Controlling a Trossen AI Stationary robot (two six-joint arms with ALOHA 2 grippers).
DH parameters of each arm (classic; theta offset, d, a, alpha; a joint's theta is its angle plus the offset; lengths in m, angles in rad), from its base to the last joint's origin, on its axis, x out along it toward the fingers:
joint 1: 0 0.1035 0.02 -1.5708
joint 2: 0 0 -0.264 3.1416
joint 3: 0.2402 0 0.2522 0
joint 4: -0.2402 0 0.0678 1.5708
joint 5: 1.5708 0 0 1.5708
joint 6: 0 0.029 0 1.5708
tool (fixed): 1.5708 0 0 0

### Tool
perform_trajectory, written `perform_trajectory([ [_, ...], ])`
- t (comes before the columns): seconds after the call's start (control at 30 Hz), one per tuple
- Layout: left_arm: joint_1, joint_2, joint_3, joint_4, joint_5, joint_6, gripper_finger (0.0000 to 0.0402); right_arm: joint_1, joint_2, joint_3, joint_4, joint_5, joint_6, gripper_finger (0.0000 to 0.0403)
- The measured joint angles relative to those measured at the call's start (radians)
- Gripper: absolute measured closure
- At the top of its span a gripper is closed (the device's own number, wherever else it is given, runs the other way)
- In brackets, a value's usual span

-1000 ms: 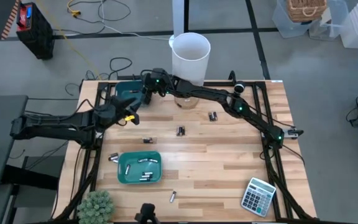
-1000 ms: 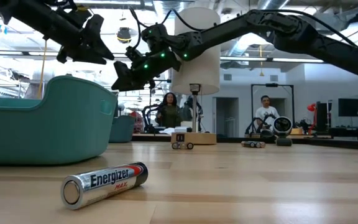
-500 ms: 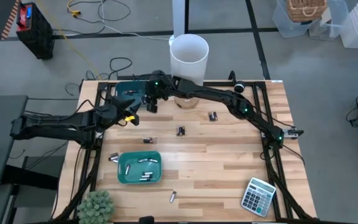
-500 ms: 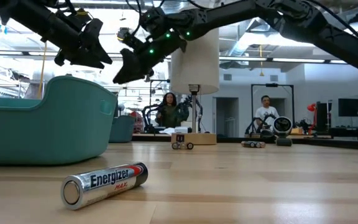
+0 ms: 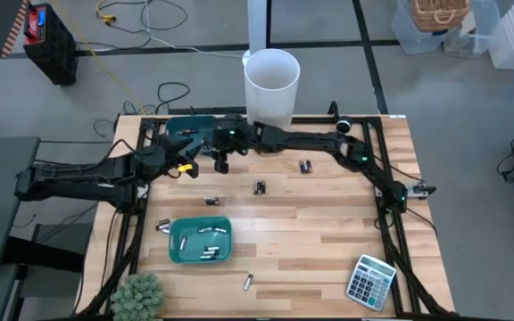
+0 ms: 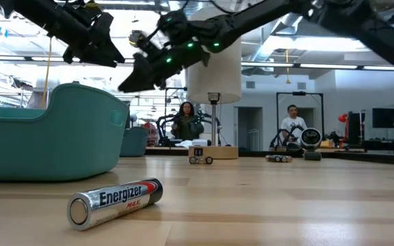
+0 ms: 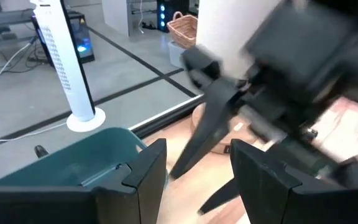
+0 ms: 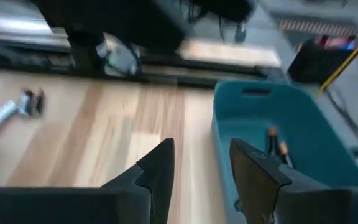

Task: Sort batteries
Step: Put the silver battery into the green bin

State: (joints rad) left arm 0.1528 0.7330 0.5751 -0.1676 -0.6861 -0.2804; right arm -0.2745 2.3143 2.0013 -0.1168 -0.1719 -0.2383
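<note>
Loose batteries lie on the wooden table: a few small groups, and an Energizer cell (image 6: 115,200) close to the low camera. The near teal bin (image 5: 201,241) holds several batteries. The far teal bin (image 5: 184,130) shows cells (image 8: 275,140) inside. My right gripper (image 5: 221,160) hangs open above the table, just beside the far bin's near right corner, with nothing between its fingers (image 8: 160,165). My left gripper (image 5: 188,167) hovers open close to the right one, also with nothing in it.
A lamp with a white shade (image 5: 272,78) stands at the table's far edge. A calculator (image 5: 370,281) lies at the near right corner and a small plant (image 5: 138,294) at the near left. Bare wood spreads over the middle and right of the table.
My right gripper has drawn back from over the far teal bin toward the table's near edge, rolling its wrist as it went, and now hangs over bare wood beside the bin. My left arm has kept still.
</note>
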Motion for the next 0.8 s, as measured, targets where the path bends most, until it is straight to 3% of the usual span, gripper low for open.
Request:
perform_trajectory([
  [0.2, 0.000, 0.000, 0.000, -0.026, 0.003, 0.007, 0.0229, -0.017, -0.219, -0.413, 0.318, 0.000, 0.028, 0.0250],
  [0.4, 0.019, 0.013, 0.000, -0.053, 0.052, 0.006, 0.0229, -0.042, -0.421, -0.756, 0.463, 0.000, 0.026, 0.0253],
  [0.6, 0.056, 0.103, 0.064, -0.236, 0.109, -0.092, 0.0229, -0.077, -0.576, -0.937, 0.505, 0.016, -0.004, 0.0253],
  [0.8, 0.055, 0.214, 0.147, -0.440, 0.197, -0.201, 0.0229, -0.094, -0.650, -1.002, 0.519, 0.018, -0.032, 0.0253],
])
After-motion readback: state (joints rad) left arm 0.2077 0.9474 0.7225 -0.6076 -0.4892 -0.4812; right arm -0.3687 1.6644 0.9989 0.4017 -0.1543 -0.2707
